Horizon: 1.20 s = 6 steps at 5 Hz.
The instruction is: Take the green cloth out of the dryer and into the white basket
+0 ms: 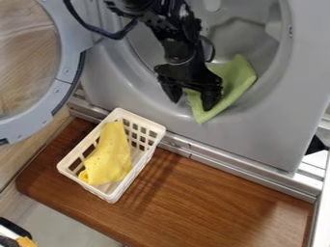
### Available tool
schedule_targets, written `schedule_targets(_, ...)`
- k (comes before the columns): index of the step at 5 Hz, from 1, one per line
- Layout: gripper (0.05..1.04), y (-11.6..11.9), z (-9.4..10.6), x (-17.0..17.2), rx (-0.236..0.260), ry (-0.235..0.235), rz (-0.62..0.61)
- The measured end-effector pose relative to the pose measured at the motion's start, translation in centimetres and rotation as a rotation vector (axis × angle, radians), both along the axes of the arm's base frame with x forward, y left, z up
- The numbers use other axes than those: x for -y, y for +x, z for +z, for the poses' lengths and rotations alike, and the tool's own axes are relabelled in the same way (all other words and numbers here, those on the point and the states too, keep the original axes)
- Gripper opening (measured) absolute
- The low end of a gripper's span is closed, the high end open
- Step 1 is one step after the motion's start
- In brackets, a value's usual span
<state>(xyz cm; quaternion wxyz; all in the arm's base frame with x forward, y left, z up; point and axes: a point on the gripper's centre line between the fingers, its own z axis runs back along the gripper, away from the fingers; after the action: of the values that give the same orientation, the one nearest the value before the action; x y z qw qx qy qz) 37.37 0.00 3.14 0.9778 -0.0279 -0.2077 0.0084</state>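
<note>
Here, the claw (pixel 192 102) stands open, fingers apart, at the lower rim of the dryer (pixel 258 135); the green cloth (pixel 233 79) drapes over that rim, partly behind one finger; whether gripped cannot be told.

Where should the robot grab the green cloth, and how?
Probably by the lower end of the green cloth, coming from above at the open front of the dryer. That end tapers and droops over the opening's lip, so it should pinch easily; the open gripper hangs right there.
</note>
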Motion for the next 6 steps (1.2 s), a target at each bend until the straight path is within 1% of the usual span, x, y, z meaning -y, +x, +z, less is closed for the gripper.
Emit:
schedule_targets(1, 0.669, -0.4, -0.9, -0.1, -0.027, 0.013, -0.005)
schedule_targets(2, 0.391, -0.9, -1.1, -0.2, -0.035, 0.024, -0.005)
schedule_targets(3, 0.187, -1.7, -1.3, 0.1, -0.048, 0.012, -0.017)
schedule_targets(4, 0.082, -3.2, -1.6, -0.6, -0.093, 0.008, -0.028)
schedule_targets(5, 0.067, -5.4, -0.4, -1.4, -0.117, -0.017, -0.036)
schedule_targets(6, 0.067, -8.6, 4.0, -3.9, -0.078, -0.014, 0.006)
